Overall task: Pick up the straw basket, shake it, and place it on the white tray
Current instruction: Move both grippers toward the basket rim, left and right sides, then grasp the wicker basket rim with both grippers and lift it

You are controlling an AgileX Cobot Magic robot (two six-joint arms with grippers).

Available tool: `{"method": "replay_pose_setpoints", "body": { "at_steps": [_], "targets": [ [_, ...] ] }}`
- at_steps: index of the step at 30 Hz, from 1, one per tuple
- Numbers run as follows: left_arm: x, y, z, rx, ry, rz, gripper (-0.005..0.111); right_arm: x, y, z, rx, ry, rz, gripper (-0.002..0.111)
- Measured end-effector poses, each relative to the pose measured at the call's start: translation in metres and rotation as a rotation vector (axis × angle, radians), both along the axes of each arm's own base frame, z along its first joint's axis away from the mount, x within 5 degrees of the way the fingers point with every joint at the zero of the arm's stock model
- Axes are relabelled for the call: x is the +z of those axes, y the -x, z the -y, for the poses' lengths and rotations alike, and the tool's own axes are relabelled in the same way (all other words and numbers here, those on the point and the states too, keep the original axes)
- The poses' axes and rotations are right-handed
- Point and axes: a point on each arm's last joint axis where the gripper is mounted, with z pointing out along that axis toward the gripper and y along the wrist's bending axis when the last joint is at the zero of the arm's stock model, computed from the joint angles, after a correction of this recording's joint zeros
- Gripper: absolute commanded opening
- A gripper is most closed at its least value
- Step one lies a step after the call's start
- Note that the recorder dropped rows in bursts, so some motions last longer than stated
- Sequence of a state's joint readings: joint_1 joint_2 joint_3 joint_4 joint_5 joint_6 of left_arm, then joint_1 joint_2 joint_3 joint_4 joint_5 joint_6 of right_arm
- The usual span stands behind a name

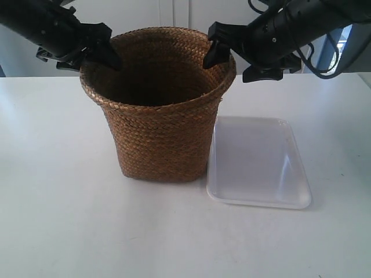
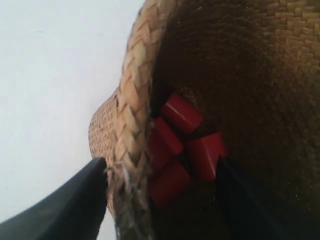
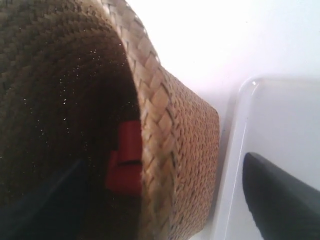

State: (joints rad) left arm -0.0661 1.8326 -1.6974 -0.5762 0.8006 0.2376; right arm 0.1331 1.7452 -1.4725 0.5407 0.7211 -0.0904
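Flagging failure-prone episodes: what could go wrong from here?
The left claw and right claw straddle the rim of the straw basket with jaws open; a rim-only grip may slip or bend the braid on lifting. The red blocks lie loose inside; shaking might toss them out. The white tray sits close beside the basket and looks barely larger than its base, so the base could land on the raised edge.
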Motion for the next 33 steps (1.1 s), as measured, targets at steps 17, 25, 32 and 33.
{"method": "replay_pose_setpoints", "body": {
  "at_steps": [17,25,32,33],
  "targets": [
    [-0.002,0.000,-0.003,-0.001,-0.043,-0.002,0.012,-0.027,-0.010,-0.013,0.025,0.004,-0.064,0.025],
    [-0.001,0.000,-0.002,0.027,-0.023,-0.020,0.000,-0.021,-0.011,-0.014,0.010,-0.018,-0.056,0.000],
    [0.003,0.000,0.001,0.032,0.023,-0.017,0.000,-0.001,-0.007,-0.014,0.015,-0.023,-0.004,0.000],
    [0.004,0.001,0.001,0.033,0.032,-0.016,0.000,0.003,-0.005,-0.013,0.017,-0.019,0.008,0.000]
  ]
}}
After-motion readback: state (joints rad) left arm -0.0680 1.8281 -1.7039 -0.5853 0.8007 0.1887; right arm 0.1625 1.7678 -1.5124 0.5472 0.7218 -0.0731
